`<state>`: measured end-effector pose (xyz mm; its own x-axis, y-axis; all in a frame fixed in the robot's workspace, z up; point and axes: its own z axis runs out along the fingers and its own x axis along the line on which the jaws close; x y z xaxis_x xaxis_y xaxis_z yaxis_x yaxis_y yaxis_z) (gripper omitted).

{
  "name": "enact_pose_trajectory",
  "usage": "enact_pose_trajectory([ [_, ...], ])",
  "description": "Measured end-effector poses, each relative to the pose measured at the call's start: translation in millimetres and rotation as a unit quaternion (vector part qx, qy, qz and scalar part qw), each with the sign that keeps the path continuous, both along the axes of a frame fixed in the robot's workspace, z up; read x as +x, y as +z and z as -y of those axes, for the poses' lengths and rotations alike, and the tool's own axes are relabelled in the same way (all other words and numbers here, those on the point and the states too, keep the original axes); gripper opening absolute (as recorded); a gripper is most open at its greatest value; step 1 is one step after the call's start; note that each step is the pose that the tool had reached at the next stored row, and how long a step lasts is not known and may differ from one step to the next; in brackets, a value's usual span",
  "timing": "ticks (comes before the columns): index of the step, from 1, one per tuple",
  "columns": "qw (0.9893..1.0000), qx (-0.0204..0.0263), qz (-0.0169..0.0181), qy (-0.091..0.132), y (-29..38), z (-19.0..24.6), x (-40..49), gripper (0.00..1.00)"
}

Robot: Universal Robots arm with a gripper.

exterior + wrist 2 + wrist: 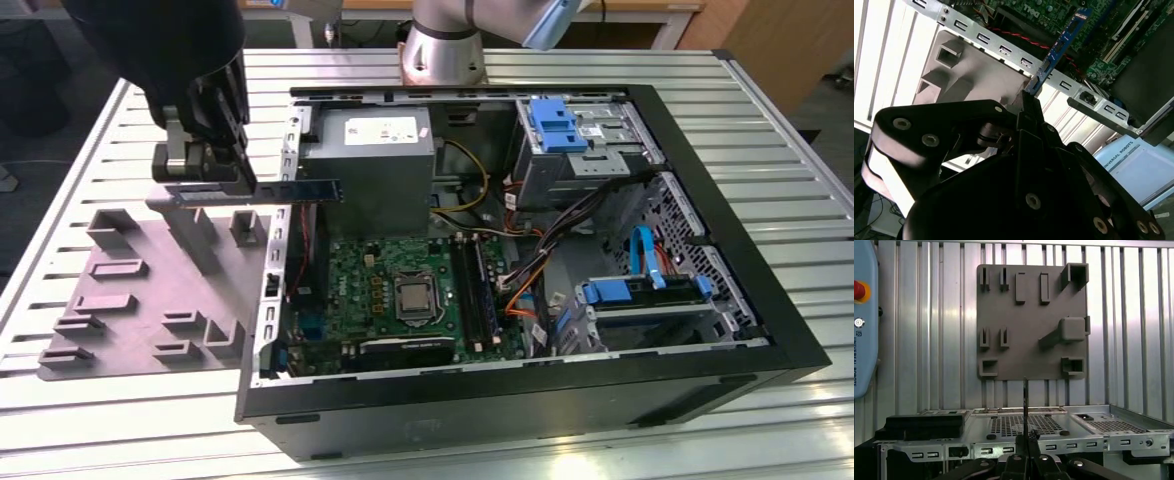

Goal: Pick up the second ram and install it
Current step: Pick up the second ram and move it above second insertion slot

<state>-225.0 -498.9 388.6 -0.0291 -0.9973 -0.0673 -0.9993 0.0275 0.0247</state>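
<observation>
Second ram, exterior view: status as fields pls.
item: second ram
held by: end effector, shut on it near its middle
pose: roughly level, in the air, one end toward the exterior view's right
location: over the wall of the open computer case that faces the grey tray
seated: no, well apart from the slot rails on the motherboard

Exterior view: off the arm, high up, looking steeply down on the open computer case and slatted table; middle distance.
First wrist view: behind the gripper, facing past the jaws onto the grey tray beyond them.
Second wrist view: close behind the gripper body, sighting along the jaws to the second ram ahead of them.
Shared: grey tray, computer case and second ram, in all three.
</observation>
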Motion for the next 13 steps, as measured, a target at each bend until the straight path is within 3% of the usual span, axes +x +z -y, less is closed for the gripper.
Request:
enact_pose_trajectory([
  [13, 1.0, 0.0, 0.0, 0.0, 0.0, 0.0, 8.6, 0.12],
])
